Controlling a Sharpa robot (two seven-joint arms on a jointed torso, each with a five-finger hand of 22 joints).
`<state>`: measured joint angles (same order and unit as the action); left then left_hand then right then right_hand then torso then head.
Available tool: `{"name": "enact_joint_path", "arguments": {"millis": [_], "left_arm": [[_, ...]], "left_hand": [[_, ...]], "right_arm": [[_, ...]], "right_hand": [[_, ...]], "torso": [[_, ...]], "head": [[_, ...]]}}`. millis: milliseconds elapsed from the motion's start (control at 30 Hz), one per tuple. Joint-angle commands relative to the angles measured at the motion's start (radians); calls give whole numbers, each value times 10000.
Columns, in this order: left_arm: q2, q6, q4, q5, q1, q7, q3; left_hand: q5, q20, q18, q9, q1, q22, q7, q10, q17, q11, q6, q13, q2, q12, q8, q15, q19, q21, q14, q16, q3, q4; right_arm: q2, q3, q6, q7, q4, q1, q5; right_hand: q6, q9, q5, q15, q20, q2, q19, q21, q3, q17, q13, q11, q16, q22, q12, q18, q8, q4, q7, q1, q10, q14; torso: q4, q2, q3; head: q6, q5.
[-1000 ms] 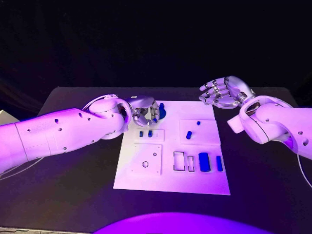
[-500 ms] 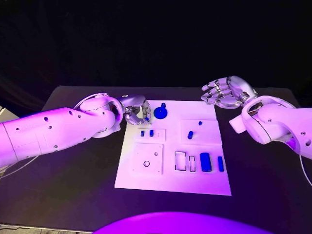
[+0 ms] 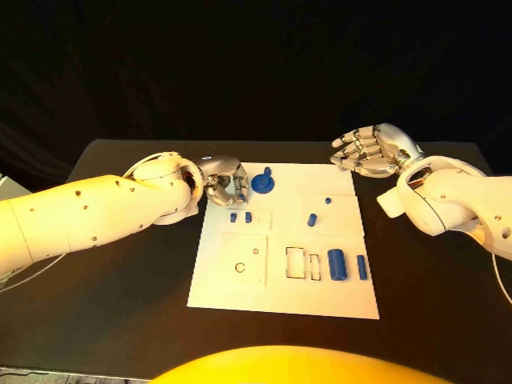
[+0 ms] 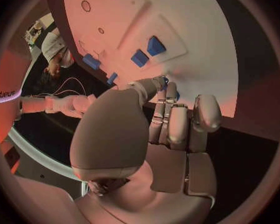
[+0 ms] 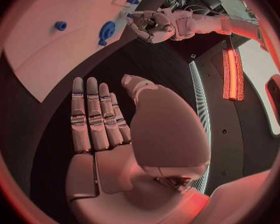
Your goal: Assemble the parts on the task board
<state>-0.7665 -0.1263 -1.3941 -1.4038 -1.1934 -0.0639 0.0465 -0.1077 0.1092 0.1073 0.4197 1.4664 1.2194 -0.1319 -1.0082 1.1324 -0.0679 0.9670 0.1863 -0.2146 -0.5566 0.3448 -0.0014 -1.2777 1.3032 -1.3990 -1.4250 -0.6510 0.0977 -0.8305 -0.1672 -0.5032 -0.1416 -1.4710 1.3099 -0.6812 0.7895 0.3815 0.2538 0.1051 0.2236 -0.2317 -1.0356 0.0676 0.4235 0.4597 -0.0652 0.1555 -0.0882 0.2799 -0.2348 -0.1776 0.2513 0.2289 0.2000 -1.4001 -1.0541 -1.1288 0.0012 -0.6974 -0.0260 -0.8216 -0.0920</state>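
Board: flat white matt task board (image 3: 282, 300)
Parts: small smooth blue plastic-looking parts (image 3: 336, 265)
Hand: silver glossy metallic left hand (image 3: 226, 183)
Table: black matt table (image 3: 106, 280)

Before me stands a flat black table (image 3: 118, 264) with a matte top, its far corners rounded. Directly on it, in the middle, lies the white rectangular task board (image 3: 282, 300), flat, with its long sides running away from me. My view from the right wrist shows the same dark tabletop (image 5: 146, 59) running beside the board's pale edge (image 5: 47, 59).
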Motion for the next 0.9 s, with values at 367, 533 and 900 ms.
{"name": "enact_joint_path", "arguments": {"millis": [367, 533, 900], "left_arm": [[81, 296, 24, 81, 32, 94, 8], [127, 303, 89, 86, 33, 84, 17], [251, 248, 221, 87, 40, 71, 45]], "left_hand": [[47, 1, -127, 24, -99, -11, -22, -71, -3, 10, 88, -3, 0, 83, -13, 26, -76, 47, -76, -50, 15, -57], [47, 1, -127, 24, -99, -11, -22, -71, -3, 10, 88, -3, 0, 83, -13, 26, -76, 47, -76, -50, 15, -57], [75, -1, -132, 27, -111, 13, -21, -88, 9, 7, 83, -2, -3, 116, -36, 25, -92, 64, -83, -53, 13, -76]], "right_arm": [[-6, 2, 114, -102, -19, -5, -59], [-6, 2, 119, -97, -22, -5, -59], [-1, 2, 128, -92, -27, -5, -63]], "right_hand": [[38, -9, 56, 84, -5, 15, 55, -27, 6, -9, 14, 87, 64, -9, 65, -56, -35, -58, 326, 122, 11, 0], [38, -9, 56, 84, -5, 15, 55, -27, 6, -9, 14, 87, 64, -9, 65, -56, -35, -58, 326, 122, 11, 0], [38, -9, 56, 84, -5, 15, 55, -27, 6, -9, 14, 87, 64, -9, 65, -56, -35, -58, 326, 122, 11, 0]], "torso": [[1, 15, -4], [6, 18, -5], [-11, 11, -6]], "head": [[-77, 30], [-85, 26], [-72, 20]]}}
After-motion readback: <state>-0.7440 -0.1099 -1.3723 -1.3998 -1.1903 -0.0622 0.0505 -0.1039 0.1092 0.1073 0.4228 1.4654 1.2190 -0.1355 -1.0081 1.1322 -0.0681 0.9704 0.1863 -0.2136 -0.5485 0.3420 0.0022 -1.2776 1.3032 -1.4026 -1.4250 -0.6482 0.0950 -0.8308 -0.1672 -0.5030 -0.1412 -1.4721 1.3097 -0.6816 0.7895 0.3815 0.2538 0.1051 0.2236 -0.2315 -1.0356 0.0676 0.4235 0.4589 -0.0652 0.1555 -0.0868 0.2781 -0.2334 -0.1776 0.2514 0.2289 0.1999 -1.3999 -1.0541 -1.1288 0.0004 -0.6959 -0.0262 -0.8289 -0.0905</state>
